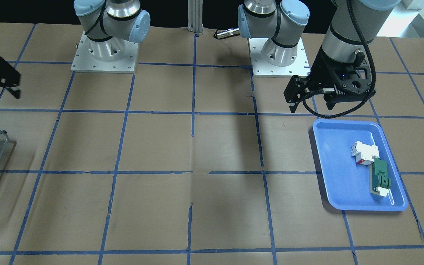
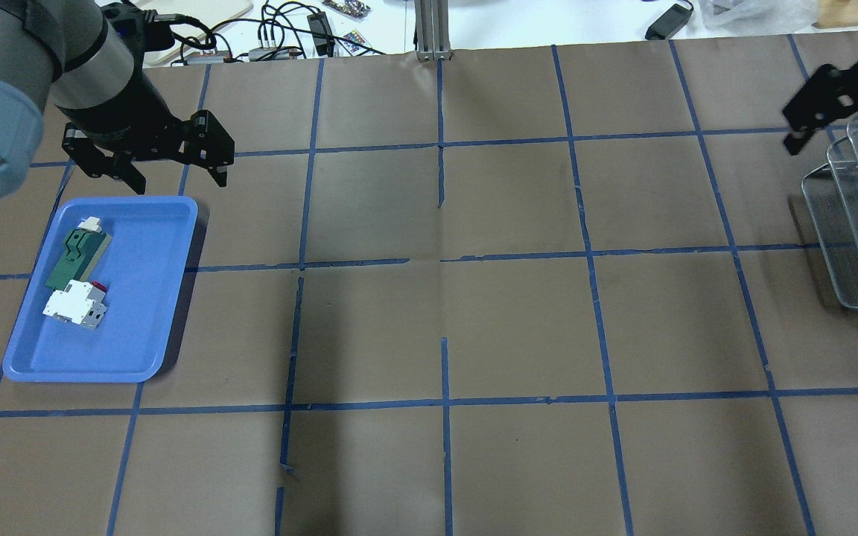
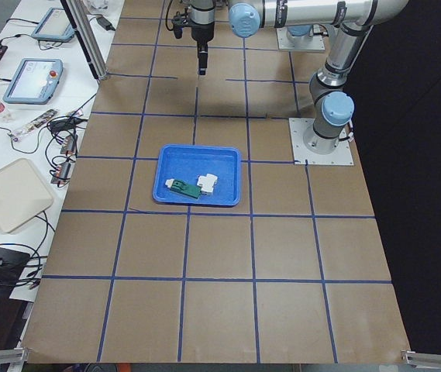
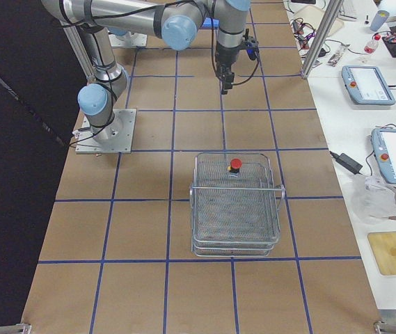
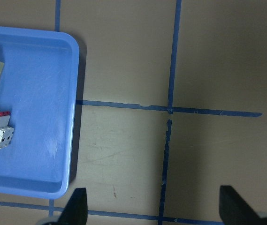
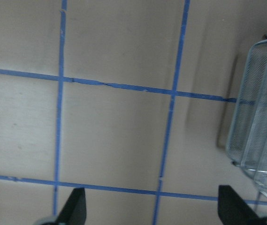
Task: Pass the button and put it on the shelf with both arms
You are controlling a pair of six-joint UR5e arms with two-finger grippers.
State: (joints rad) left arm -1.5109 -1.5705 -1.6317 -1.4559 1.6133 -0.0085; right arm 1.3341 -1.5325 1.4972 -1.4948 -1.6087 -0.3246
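Red button [image 4: 235,165] sits in shelf [image 4: 236,209]; right gripper [image 4: 223,88] well apart.

no readable text (anywhere visible)

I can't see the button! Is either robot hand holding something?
No. Left gripper and right gripper are open, empty; the button sits on the shelf.

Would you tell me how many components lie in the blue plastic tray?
2: a white block-shaped component and, next to it, a green flat component, both in the blue plastic tray's half away from the table's middle. None seems hidden.
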